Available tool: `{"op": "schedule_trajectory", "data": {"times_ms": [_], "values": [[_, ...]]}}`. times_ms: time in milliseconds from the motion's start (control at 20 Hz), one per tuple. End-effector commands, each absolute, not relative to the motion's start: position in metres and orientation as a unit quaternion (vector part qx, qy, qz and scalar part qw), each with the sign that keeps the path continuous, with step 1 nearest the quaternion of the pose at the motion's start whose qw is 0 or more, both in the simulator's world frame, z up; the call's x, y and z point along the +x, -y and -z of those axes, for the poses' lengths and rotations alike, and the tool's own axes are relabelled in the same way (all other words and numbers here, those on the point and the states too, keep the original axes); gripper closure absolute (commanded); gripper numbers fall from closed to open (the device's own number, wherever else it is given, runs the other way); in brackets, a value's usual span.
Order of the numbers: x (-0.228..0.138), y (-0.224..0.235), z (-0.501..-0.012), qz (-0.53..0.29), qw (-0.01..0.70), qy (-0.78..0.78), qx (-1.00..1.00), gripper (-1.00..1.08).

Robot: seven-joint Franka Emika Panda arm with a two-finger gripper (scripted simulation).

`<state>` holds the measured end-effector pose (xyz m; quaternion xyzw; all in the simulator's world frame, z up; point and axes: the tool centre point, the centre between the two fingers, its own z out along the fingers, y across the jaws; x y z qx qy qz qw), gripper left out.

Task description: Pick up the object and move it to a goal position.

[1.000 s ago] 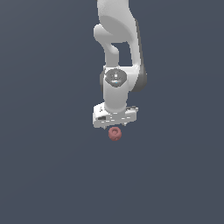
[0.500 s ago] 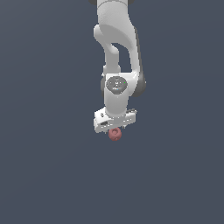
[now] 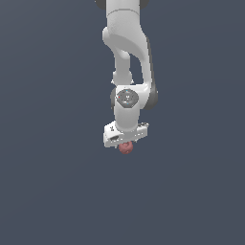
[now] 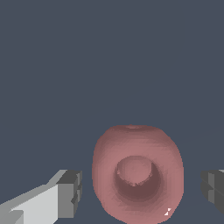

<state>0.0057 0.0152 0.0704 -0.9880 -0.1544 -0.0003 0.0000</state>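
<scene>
The object (image 4: 138, 175) is a dull red-pink roundish lump with a ringed dimple on top. In the wrist view it fills the space between my two fingers. The grey pad of one finger (image 4: 70, 194) stands off one side of it and the other pad (image 4: 213, 190) off the opposite side, each with a small gap. My gripper (image 4: 142, 192) is open around it. In the exterior view the object (image 3: 126, 148) peeks out just under the white gripper (image 3: 126, 143), whose fingers are hidden behind the hand.
The white arm (image 3: 127, 57) comes down from the top of the exterior view. A plain dark grey-blue surface (image 3: 48, 191) lies all around; nothing else shows.
The gripper has come down over the object, covering more of it in the exterior view. The object has stayed where it was.
</scene>
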Motion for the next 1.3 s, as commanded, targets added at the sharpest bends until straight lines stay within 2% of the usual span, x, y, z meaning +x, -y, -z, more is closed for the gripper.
{"op": "schedule_trajectory", "data": {"times_ms": [0,350,400,1250], "values": [[0.005,-0.015,-0.057,0.000,0.000,0.155,-0.988,-0.92],[0.006,-0.015,-0.041,0.000,0.000,0.156,-0.988,-0.92],[0.006,-0.015,-0.041,0.000,0.000,0.156,-0.988,1.08],[0.004,-0.016,-0.055,0.000,0.000,0.156,-0.988,1.08]]}}
